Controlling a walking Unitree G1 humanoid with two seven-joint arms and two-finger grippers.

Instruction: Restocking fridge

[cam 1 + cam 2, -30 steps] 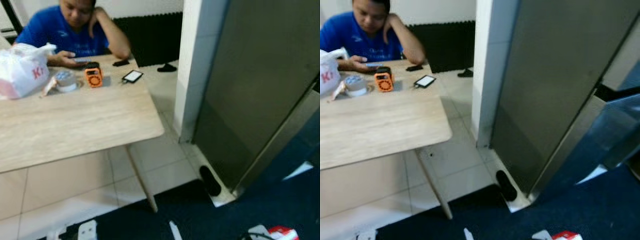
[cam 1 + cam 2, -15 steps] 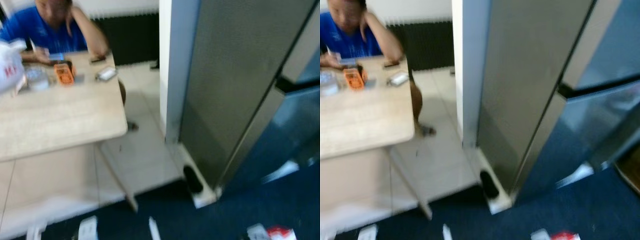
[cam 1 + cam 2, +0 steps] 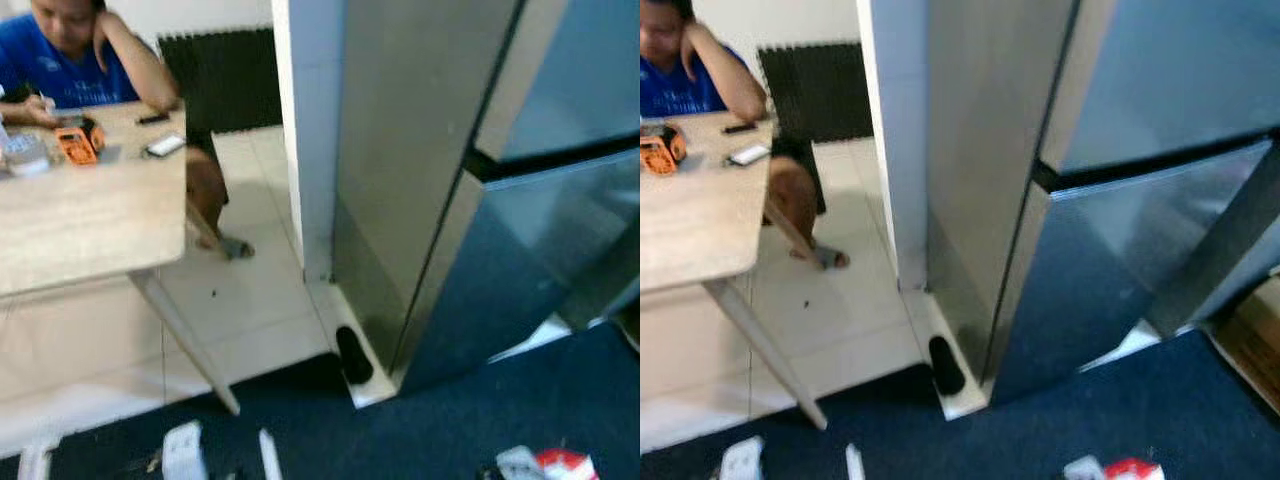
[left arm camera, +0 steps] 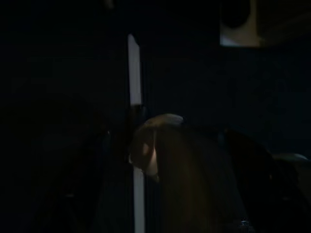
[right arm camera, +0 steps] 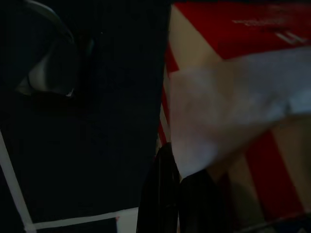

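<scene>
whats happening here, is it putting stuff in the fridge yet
Not yet. The robot faces a closed steel fridge standing on a dark blue carpet. The right wrist view shows a red and white package close by the right gripper's fingers, though a grip cannot be confirmed. The left wrist view is too dark to read. To the robot's left, a person sits at a wooden table.

White tiled floor [image 3: 250,300], dark blue carpet [image 3: 420,430], white wall pillar [image 3: 305,120], light wooden tabletop [image 3: 90,215], daylight.
</scene>
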